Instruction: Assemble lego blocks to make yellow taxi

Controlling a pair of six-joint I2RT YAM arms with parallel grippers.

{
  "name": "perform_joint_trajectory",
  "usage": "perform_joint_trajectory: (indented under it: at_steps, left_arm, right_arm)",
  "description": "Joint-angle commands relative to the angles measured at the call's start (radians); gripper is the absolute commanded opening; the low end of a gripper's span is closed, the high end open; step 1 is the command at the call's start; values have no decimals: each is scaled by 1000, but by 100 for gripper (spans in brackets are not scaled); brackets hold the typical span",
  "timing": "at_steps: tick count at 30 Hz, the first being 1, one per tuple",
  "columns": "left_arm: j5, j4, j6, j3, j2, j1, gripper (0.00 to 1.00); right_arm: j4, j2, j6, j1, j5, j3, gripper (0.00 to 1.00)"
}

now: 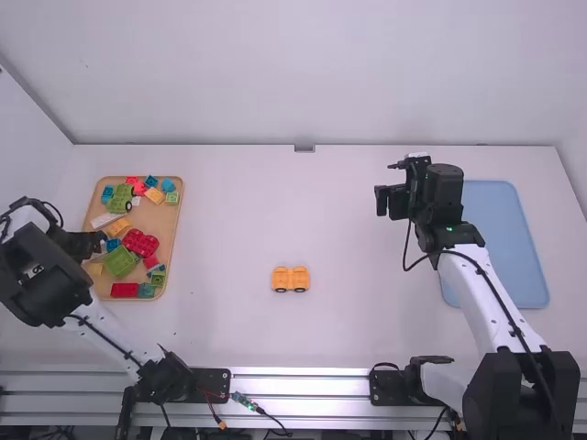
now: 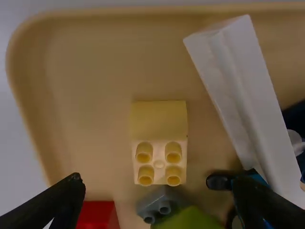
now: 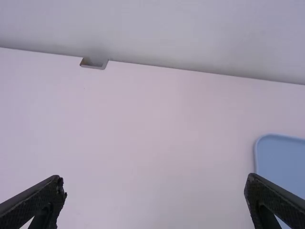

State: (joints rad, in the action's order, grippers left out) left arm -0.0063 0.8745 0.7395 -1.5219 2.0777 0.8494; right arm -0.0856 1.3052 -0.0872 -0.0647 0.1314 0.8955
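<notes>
While overhead, wheels (image 1: 282, 290); left-wrist, studs (image 2: 173, 153).

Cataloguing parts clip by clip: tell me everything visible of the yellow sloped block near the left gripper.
The yellow block looks like smooth plastic: four hollow round studs, a plain slope beside them. It sits studs up in the tan tray, untouched by the left gripper; contact with the darker studded block is unclear.

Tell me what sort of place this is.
Probably a robot workcell: two white-and-black arms on a metal rail, plain white walls, and a tan tray of colourful toy blocks on a white table.
</notes>
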Motion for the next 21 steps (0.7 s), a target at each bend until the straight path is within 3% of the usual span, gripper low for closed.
perform_joint_trajectory:
  at_steps: [1,17,21]
  left_arm:
    - [-23,0,-4,-22,26,-14,82]
    - [-23,-60,-4,35,26,-19,78]
    - [-24,-40,-3,37,26,-20,72]
  right_arm:
    - [3,1,-3,-2,3,18,99]
    - [3,1,-3,-2,3,18,99]
    - [3,1,-3,-2,2,18,99]
